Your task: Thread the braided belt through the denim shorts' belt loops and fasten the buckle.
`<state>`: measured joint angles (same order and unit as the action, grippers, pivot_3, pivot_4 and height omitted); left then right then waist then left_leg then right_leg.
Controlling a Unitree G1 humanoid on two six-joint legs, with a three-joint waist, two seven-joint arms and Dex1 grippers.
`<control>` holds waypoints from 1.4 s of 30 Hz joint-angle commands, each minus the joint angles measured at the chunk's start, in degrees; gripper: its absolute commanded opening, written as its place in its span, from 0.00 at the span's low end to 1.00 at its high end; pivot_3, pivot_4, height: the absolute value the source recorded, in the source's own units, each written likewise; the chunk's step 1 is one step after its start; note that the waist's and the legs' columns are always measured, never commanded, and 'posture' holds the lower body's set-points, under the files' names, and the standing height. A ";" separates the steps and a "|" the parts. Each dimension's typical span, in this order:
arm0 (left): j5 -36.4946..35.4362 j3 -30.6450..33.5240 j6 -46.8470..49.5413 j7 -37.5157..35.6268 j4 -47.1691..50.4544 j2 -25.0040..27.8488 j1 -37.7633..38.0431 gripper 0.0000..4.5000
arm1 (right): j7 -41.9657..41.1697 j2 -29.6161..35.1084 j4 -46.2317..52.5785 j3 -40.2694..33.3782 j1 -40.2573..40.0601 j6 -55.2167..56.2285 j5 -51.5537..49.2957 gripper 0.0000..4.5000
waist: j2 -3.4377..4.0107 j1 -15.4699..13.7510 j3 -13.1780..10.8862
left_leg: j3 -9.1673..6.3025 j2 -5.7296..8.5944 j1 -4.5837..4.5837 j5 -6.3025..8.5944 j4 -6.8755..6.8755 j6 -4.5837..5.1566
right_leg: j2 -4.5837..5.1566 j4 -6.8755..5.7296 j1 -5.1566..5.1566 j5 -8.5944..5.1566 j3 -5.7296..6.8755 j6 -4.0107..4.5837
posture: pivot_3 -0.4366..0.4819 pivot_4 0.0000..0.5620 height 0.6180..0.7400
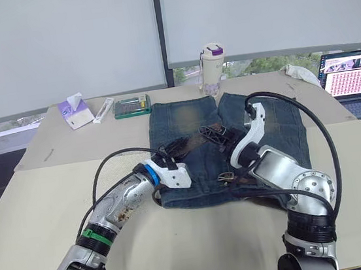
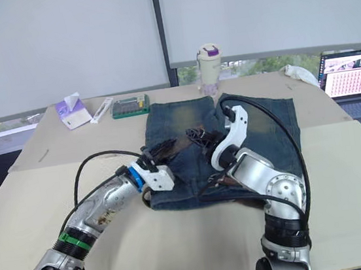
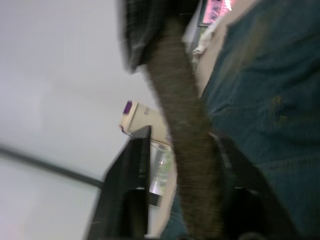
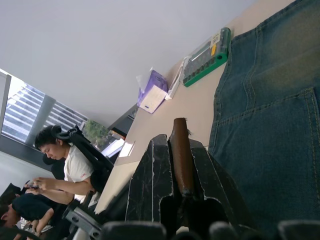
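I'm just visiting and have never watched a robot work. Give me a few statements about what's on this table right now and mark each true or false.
1. The denim shorts lie flat on the table. True.
2. The right gripper is open and holds nothing. False: it is shut on the braided belt, whose end sticks out past the fingertips.
3. A laptop with a lit screen sits at the table's right edge. True.
4. The tissue pack lies on top of the shorts. False: it sits apart, far left of them.
5. The left gripper has the belt between its fingers. True.
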<state>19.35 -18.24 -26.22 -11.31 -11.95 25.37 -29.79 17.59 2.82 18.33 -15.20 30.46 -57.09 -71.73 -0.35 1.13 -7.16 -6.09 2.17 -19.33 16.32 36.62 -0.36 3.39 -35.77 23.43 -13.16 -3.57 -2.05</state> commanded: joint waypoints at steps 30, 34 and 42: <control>-109.37 29.42 77.73 2.23 17.78 -16.23 5.71 0.81 | -13.13 -2.27 4.24 7.94 -6.11 8.39 2.68 0.00 | 0.13 1.04 -0.01 | -0.13 0.06 0.08 0.01 0.15 0.01 | -0.05 0.34 -0.08 -0.09 0.06 -0.01 | 0.48 0.27 1.00; -109.01 29.59 77.22 3.29 19.10 -17.30 6.12 0.52 | -13.15 -1.73 4.13 8.77 -6.59 8.83 2.46 0.00 | 0.13 1.08 -0.01 | -0.12 0.06 0.07 0.01 0.15 0.01 | -0.04 0.41 -0.10 -0.08 0.05 -0.01 | 0.48 0.27 1.00; -106.63 29.23 77.19 5.31 20.82 -15.83 8.50 0.00 | -14.68 1.18 3.15 7.83 -6.77 10.19 4.66 0.10 | 0.13 0.98 -0.01 | -0.11 0.07 0.07 0.01 0.15 0.01 | -0.05 0.47 -0.14 -0.08 0.05 -0.01 | 0.48 0.27 1.00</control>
<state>-87.80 10.47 51.24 -6.17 6.91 8.63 -21.68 4.31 3.67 20.16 -6.09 23.38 -48.01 -66.80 -0.22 2.11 -7.16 -6.20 2.24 -19.26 16.33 36.76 -0.35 3.34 -35.28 23.28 -13.25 -3.52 -2.06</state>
